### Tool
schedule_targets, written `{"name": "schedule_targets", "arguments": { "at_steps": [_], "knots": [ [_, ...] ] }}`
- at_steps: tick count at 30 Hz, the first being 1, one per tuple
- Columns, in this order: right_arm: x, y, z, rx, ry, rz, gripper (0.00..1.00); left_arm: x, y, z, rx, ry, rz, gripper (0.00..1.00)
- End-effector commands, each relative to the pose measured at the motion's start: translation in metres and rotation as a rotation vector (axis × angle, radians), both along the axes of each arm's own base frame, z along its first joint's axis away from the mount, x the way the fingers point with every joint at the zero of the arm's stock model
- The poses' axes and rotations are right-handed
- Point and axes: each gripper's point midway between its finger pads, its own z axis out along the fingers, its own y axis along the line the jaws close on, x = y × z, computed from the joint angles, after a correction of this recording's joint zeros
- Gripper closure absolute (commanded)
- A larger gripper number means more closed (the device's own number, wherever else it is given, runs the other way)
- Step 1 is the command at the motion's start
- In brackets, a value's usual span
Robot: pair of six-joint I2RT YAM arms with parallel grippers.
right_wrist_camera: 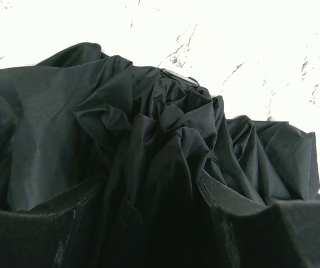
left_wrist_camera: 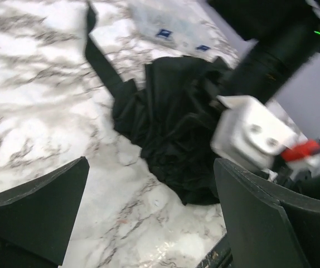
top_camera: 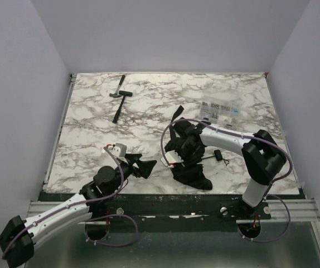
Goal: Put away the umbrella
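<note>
Near the table (top_camera: 87,117) front edge, right gripper (top_camera: 185,148) pinches the crumpled umbrella (top_camera: 194,174) fabric, left gripper (top_camera: 146,166) spread wide just beside; gathering step, next probably needs left grabbing loose folds.

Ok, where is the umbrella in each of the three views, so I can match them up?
Top external: the umbrella lies bunched near the front edge, right of centre.
Left wrist: middle of the picture, a black heap.
Right wrist: close up, filling most of the frame.
Shared landmark: the marbled tabletop, seen beside the fabric in all three.
</note>
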Motion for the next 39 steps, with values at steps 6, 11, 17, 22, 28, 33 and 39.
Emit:
{"name": "schedule_targets", "arguments": {
  "at_steps": [6, 11, 17, 22, 28, 33, 39],
  "knots": [
    [-0.025, -0.029, -0.034, -0.065, 0.007, 0.077, 0.51, 0.036, -0.027, -0.026, 0.003, 0.504, -0.088, 0.10],
    [-0.039, -0.031, -0.028, -0.067, 0.097, 0.096, 0.53, 0.049, -0.044, -0.035, 0.051, 0.427, -0.179, 0.15],
    [-0.043, -0.031, -0.026, -0.018, 0.086, 0.128, 0.53, 0.047, -0.031, -0.041, 0.129, 0.267, -0.185, 0.12],
    [-0.042, -0.031, -0.023, 0.045, -0.005, 0.194, 0.48, 0.048, -0.038, -0.053, 0.105, 0.418, -0.210, 0.12],
    [-0.038, -0.023, -0.016, 0.096, -0.045, 0.187, 0.48, 0.041, -0.065, -0.051, -0.007, 0.506, -0.364, 0.18],
    [-0.041, -0.023, -0.012, 0.120, -0.049, 0.182, 0.47, 0.033, -0.057, -0.058, 0.026, 0.321, -0.381, 0.15],
    [-0.052, -0.025, -0.012, 0.138, -0.022, 0.188, 0.46, 0.037, -0.055, -0.056, 0.143, 0.002, -0.384, 0.01]
  ]
}}
